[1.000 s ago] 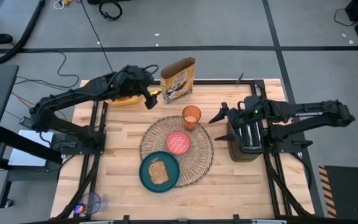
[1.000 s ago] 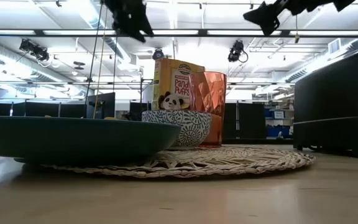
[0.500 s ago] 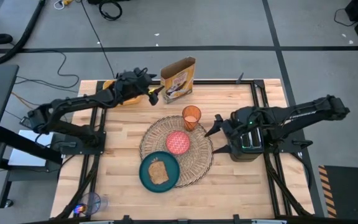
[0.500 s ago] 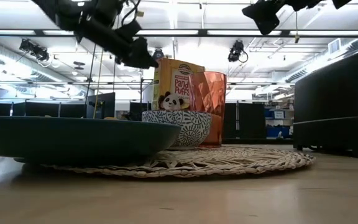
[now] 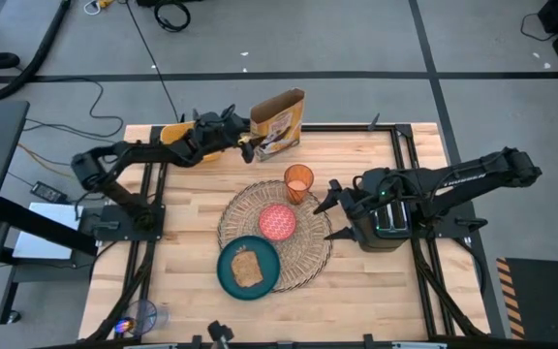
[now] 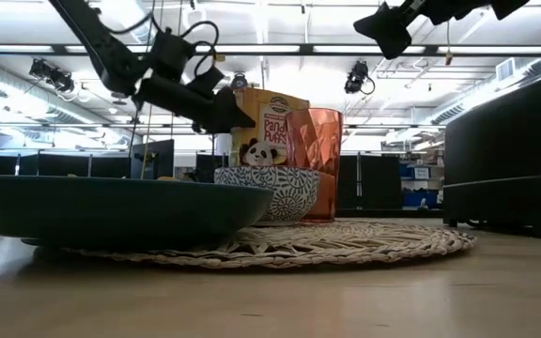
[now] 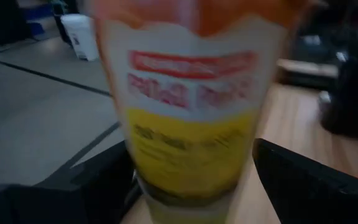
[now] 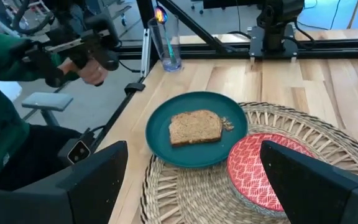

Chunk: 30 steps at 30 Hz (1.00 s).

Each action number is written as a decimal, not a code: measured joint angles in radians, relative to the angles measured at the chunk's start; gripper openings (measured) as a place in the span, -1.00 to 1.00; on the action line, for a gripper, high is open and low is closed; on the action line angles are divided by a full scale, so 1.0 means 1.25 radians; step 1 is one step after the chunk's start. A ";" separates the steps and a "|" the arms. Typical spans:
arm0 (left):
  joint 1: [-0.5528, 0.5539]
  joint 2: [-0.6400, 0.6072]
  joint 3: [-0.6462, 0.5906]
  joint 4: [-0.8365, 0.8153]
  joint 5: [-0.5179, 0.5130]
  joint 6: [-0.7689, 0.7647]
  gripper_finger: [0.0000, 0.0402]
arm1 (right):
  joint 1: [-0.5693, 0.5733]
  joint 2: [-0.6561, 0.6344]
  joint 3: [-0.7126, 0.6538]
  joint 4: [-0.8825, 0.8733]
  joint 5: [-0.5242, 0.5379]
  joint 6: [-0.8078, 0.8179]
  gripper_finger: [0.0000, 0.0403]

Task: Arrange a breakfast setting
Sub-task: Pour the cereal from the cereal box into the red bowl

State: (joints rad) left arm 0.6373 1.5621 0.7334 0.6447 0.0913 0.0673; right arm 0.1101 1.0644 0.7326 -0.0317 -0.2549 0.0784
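A round woven placemat lies mid-table. On it rest a teal plate with toast, a red bowl and an orange cup. A cereal box stands upright at the far edge. My left gripper is open and nearly level at the box's left side. In the left wrist view its fingers stand on either side of the box. My right gripper hovers open above the mat's right edge, in front of the black toaster. My left gripper has one finger on each side of the cereal box's lower part, coming at it level from the table's left. The picture is blurred, and I cannot tell whether the fingers touch the box.
A yellow bin sits at the far left corner, partly under my left arm. A clear glass stands on the table's near left corner. A person in a green sleeve holds a controller there. Bare wood lies left of and in front of the mat.
My left gripper has come down and moved toward the cereal box, tipping from pointing downward to nearly level, and now has the box between its fingers. My right gripper has drifted toward the table's near edge and a little left, over the mat's right rim. Both stay open.
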 joint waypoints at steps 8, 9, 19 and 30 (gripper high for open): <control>0.013 0.047 0.000 0.070 -0.014 -0.003 0.40 | 0.002 -0.015 0.000 0.036 -0.020 -0.029 0.86; 0.013 0.045 0.001 0.072 -0.014 -0.003 0.31 | 0.001 -0.015 0.000 0.050 -0.020 -0.035 0.86; 0.013 0.036 0.014 0.095 -0.016 -0.009 -0.83 | -0.016 -0.037 0.000 0.091 -0.014 -0.058 0.86; 0.003 -0.173 0.162 -0.020 -0.003 -0.024 -0.94 | 0.000 -0.046 -0.013 0.111 0.230 -0.077 0.86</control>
State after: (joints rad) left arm 0.6404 1.3462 0.9361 0.6200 0.0880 0.0376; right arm 0.1101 1.0066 0.7158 0.1065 0.0321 -0.0184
